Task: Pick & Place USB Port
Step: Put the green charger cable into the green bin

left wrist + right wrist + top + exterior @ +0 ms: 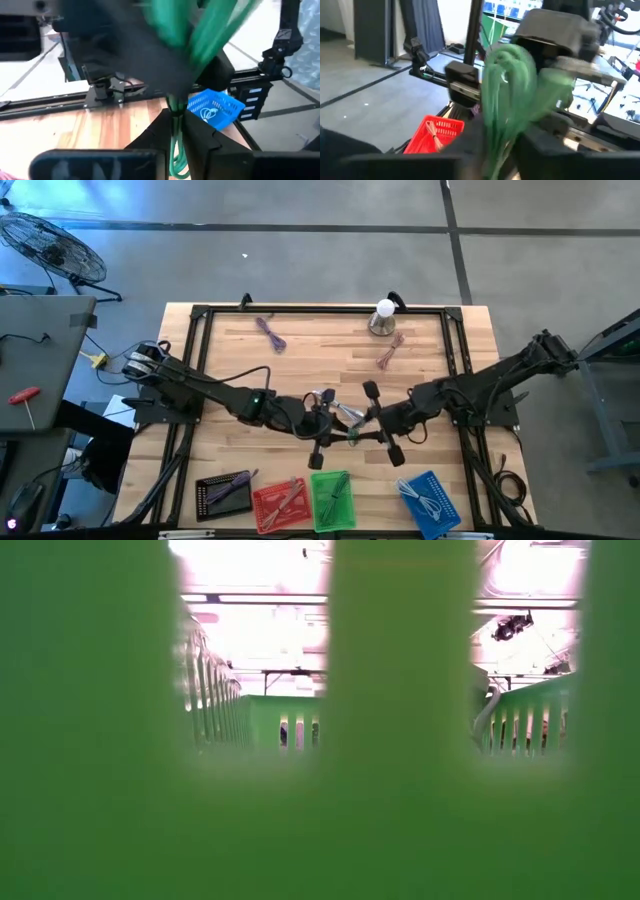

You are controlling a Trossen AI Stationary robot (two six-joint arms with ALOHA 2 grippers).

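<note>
Both arms are meeting over the middle of the table (300,360), above the row of 4 bins at its near edge. The left gripper (322,416) and the right gripper (372,420) are facing each other with a green cable (350,435) between them.

In the left wrist view the left gripper's fingers (150,137) are pinching narrowly on the green cable (173,112), which is running up between them and fanning out above. In the right wrist view the coiled green cable (509,85) is hanging as a bundle in front of the right gripper (495,145), whose fingers are closing in around its lower end; I cannot tell whether they are gripping it.

The green bin (332,498) is sitting just below the grippers, between the red bin (278,504) and the blue bin (428,502); the black bin (224,494) is leftmost. Each is holding cables.

2 more cables are lying at the far side: a purple one (271,333) and a brownish one (389,350) near a small lamp-like object (383,317).

The low view is filled by green bin slats (400,720).
</note>
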